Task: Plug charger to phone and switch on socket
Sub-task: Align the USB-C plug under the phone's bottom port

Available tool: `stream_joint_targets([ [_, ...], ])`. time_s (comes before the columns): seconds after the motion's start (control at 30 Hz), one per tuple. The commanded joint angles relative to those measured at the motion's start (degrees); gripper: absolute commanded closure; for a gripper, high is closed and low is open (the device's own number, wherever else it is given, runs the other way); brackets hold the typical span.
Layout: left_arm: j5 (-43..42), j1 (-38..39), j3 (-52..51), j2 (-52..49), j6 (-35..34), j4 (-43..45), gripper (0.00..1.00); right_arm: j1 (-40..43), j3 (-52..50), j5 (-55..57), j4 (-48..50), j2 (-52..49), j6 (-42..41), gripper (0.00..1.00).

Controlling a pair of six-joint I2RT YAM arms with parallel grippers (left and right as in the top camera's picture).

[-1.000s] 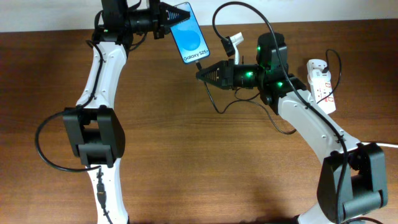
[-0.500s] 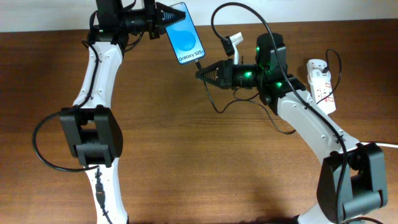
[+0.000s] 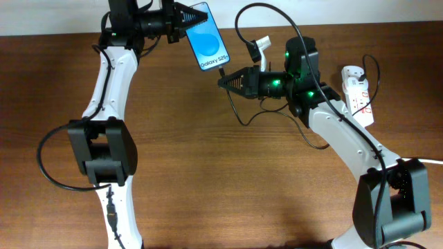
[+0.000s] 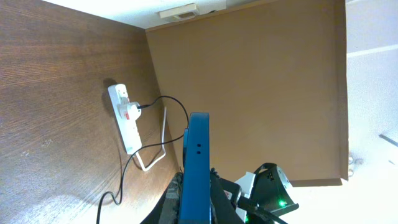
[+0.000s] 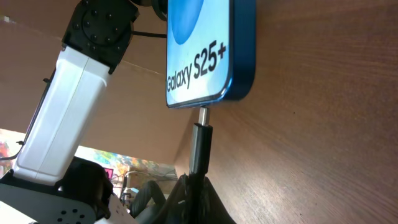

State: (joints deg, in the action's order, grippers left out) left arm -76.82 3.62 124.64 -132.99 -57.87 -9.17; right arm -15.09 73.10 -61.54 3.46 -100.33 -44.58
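Observation:
My left gripper [image 3: 181,14] is shut on the phone [image 3: 205,37], holding it lifted above the table's far edge, its blue "Galaxy S25+" screen up. In the left wrist view the phone [image 4: 196,165] shows edge-on between the jaws [image 4: 195,199]. My right gripper [image 3: 225,82] is shut on the charger plug [image 5: 200,146], whose metal tip touches the phone's bottom edge [image 5: 214,59]; its jaws [image 5: 198,186] clamp the plug's black body. The thin black charger cable [image 3: 243,114] loops back over the table. The white socket strip [image 3: 357,93] lies at the right, with a white adapter [image 4: 127,112] plugged in.
A thick white cord [image 4: 155,152] bends beside the socket. A black cable [image 3: 277,17] arcs over the right arm. The brown table [image 3: 221,180] stretches in front of both arms, and a wall edge runs along the back.
The left gripper moved the phone slightly left, then settled; the phone's lower end now meets the plug tip. The right gripper has hardly moved.

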Motion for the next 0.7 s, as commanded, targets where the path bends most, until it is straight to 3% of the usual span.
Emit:
stream_joint_targets([
  [0.0, -5.4, 3.2, 1.0, 0.4, 0.1, -0.3, 1.00, 0.3, 0.9, 4.5, 1.3, -0.4, 0.8, 0.96],
  [0.4, -4.0, 2.8, 1.0, 0.4, 0.1, -0.3, 1.00, -0.3, 0.9, 3.1, -0.5, -0.4, 2.3, 0.96],
  [0.67, -13.2, 0.1, 1.0, 0.4, 1.9, 5.7, 1.00, -0.3, 0.9, -1.3, -4.3, -0.4, 6.7, 0.96],
])
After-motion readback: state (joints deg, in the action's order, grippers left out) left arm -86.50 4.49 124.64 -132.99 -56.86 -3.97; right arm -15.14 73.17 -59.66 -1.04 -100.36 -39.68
